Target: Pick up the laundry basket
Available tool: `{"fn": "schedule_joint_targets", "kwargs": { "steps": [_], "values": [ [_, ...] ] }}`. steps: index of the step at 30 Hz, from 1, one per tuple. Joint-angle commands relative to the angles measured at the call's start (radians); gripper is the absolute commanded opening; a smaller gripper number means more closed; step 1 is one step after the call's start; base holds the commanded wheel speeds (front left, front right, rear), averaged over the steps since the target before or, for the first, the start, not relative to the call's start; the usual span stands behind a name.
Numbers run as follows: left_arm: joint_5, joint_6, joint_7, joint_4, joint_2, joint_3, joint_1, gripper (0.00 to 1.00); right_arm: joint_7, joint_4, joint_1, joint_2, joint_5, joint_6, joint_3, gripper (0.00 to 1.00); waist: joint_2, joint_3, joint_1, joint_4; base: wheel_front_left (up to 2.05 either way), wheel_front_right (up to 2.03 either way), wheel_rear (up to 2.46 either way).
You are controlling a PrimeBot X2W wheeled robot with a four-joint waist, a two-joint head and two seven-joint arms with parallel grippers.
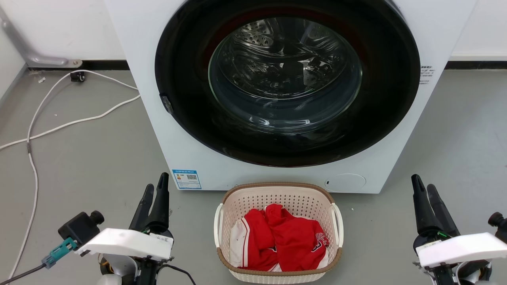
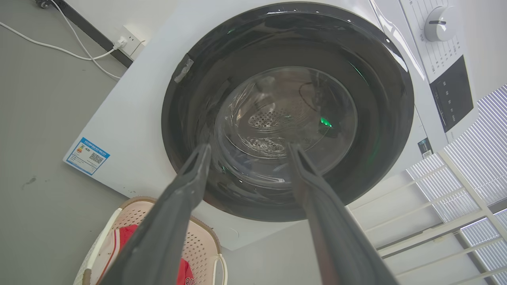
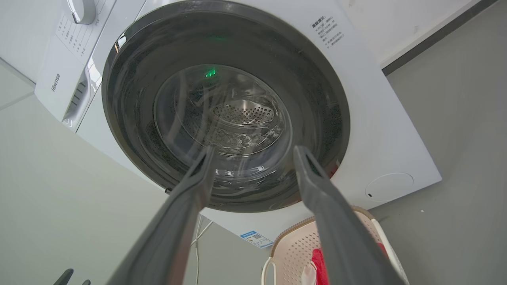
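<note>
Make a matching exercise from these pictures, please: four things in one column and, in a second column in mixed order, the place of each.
Things
1. laundry basket
2. red garment
3. white cable
4. blue label

Places
a. inside the basket
b. stuck low on the front of the washer, at its left corner
c. standing on the floor, directly in front of the washer
d. lying across the floor, to the left of the washer

Pairs: 1-c, 2-a, 3-d, 4-b
</note>
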Motion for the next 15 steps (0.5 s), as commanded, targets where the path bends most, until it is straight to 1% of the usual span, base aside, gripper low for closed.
{"fn": "schedule_joint_targets", "kwargs": {
  "steps": [1, 15],
  "values": [
    [0.037, 0.000, -0.009, -0.018, 0.011, -0.009, -0.027, 1.00, -0.011, -0.023, -0.007, -0.002, -0.037, 0.000, 0.002, 1.00, 0.0000, 0.000, -0.0001, 0.000, 0.00, 0.00, 0.00],
    [0.252, 0.000, -0.053, -0.018, 0.024, -0.047, -0.039, 1.00, -0.038, -0.039, 0.000, -0.001, -0.245, 0.000, -0.004, 1.00, 0.0000, 0.000, -0.0001, 0.003, 0.00, 0.00, 0.00]
  ]
}}
